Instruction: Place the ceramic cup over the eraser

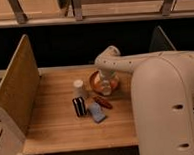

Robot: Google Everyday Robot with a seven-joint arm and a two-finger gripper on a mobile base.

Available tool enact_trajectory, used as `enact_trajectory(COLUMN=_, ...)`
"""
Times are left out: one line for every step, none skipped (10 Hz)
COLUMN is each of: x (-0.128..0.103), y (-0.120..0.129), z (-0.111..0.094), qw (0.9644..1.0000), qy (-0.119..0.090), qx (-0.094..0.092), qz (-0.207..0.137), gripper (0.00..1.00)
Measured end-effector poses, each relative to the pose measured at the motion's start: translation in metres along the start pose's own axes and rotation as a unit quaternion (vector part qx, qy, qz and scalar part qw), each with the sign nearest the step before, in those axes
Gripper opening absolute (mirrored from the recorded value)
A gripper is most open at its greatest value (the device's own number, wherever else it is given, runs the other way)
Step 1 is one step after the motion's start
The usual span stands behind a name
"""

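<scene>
Wooden table (54, 130), with an upright side panel (16, 92) at its left edge. White arm (161, 87) reaching in from the right and bending down over the far middle of the table. Orange bowl (94, 80) there, holding a whitish item (107, 90) partly hidden by the gripper (107, 83), which hangs above the bowl with fingers released and spread, grasping nothing. Ceramic cup (80, 88) standing on the table just left of the bowl, contents not visible. Eraser (79, 107) lying uncovered just in front of the cup. Light-blue flat piece (97, 112) and dark reddish piece (103, 102) close beside the eraser's right.
</scene>
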Motion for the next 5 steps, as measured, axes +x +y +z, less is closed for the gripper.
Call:
enact_trajectory(x=-0.005, y=0.001, z=-0.011, qw=0.9999, qy=-0.011, qx=0.004, qz=-0.005, gripper=0.8)
enact_trajectory(x=-0.014, y=0.002, z=-0.032, qw=0.9994, qy=-0.03, qx=0.011, qz=-0.012, gripper=0.8)
enact_trajectory(x=-0.02, y=0.003, z=-0.053, qw=0.9985, qy=-0.049, qx=0.018, qz=-0.017, gripper=0.8)
enact_trajectory(x=-0.022, y=0.006, z=-0.072, qw=0.9974, qy=-0.065, qx=0.02, qz=-0.023, gripper=0.8)
enact_trajectory(x=-0.021, y=0.015, z=-0.088, qw=0.9965, qy=-0.076, qx=0.015, qz=-0.032, gripper=0.8)
